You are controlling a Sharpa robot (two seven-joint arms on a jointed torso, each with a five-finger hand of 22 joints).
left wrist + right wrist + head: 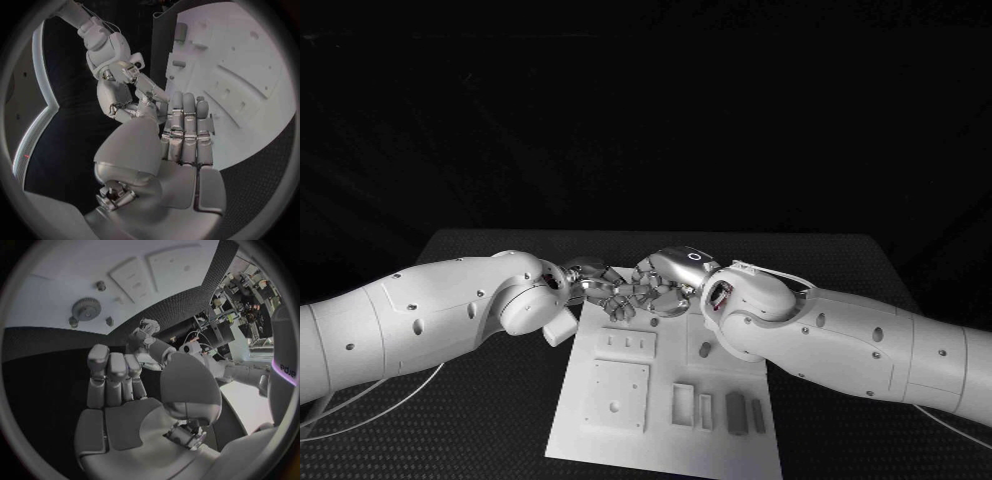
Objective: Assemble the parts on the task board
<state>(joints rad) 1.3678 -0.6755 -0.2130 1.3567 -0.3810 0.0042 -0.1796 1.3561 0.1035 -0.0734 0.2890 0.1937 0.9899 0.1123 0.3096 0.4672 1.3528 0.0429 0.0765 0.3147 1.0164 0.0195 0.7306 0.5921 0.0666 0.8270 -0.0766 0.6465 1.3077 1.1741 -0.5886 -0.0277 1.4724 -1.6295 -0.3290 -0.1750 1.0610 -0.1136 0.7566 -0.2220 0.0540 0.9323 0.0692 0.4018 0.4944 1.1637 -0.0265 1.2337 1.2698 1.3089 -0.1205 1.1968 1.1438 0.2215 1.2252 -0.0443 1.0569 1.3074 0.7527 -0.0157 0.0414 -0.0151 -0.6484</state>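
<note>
Black table (pixel 488 400), apparently perforated.

Task board (pixel 589 430) on the table (pixel 848 260) — both hands at its far end.

Head camera looks down on task board (pixel 668 400); wrist cameras sit close behind palms, sharing board.
</note>
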